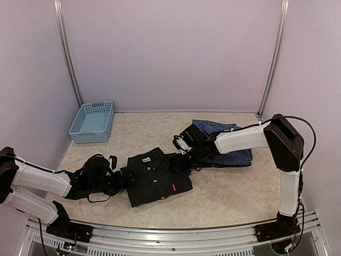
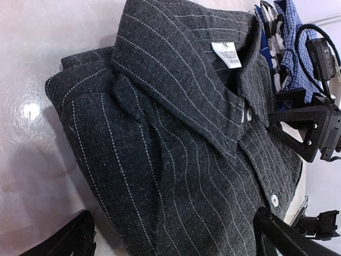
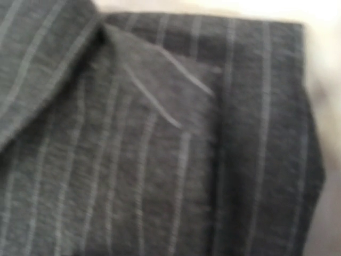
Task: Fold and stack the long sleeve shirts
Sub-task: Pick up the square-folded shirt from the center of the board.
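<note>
The black pinstriped shirt (image 1: 157, 178) lies folded at the table's middle, collar towards the back, with a small red tag (image 1: 173, 186). The blue check shirt (image 1: 232, 146) lies folded to its right, partly under my right arm. My left gripper (image 1: 121, 181) is at the black shirt's left edge. In the left wrist view it (image 2: 175, 220) is open, with its fingers wide apart on either side of the black shirt's cloth (image 2: 176, 138). My right gripper (image 1: 180, 161) is low at the black shirt's right edge. Its wrist view shows only blurred pinstriped cloth (image 3: 160, 149), and its fingers are hidden.
A light blue plastic basket (image 1: 92, 121) stands at the back left by the wall. The right gripper's black body (image 2: 311, 128) shows in the left wrist view beside the collar. Walls close in the table on three sides.
</note>
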`<state>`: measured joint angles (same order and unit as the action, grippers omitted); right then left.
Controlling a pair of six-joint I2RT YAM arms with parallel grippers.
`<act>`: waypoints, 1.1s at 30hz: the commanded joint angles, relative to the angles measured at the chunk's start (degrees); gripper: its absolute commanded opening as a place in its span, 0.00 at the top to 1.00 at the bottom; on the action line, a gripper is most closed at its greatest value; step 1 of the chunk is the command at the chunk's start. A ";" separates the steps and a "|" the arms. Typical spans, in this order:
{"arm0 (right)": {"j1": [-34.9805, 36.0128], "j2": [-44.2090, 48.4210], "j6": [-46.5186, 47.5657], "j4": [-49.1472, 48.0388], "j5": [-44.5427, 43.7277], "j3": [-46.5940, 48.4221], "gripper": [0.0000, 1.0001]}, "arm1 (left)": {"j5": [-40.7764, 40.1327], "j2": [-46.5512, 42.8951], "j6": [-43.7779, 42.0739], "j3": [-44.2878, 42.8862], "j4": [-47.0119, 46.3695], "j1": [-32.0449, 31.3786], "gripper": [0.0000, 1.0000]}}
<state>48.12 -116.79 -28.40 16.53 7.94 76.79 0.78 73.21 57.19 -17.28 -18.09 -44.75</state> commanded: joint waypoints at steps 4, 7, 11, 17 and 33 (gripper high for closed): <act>0.59 -1.12 -3.79 -3.47 8.92 -5.22 0.23 | -0.63 1.72 2.51 3.37 -0.39 -0.42 0.08; 0.90 -0.02 -5.69 -6.79 10.94 -7.76 0.25 | -2.02 0.88 3.97 5.08 -0.91 -0.51 0.13; 1.95 1.44 -8.42 -9.56 11.76 -10.93 0.27 | -4.31 -0.85 4.43 5.71 1.80 -0.73 0.19; 3.78 7.75 -14.67 -13.53 8.90 -19.19 0.28 | -7.00 -3.08 2.37 4.36 8.25 -0.78 0.20; 3.83 9.17 -21.88 -15.72 8.20 -23.97 0.22 | -7.71 -2.25 2.14 4.18 8.73 -2.45 0.20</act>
<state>52.01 -102.56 -46.63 2.11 12.23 53.80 -5.89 69.06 59.31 -13.69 -16.25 -45.84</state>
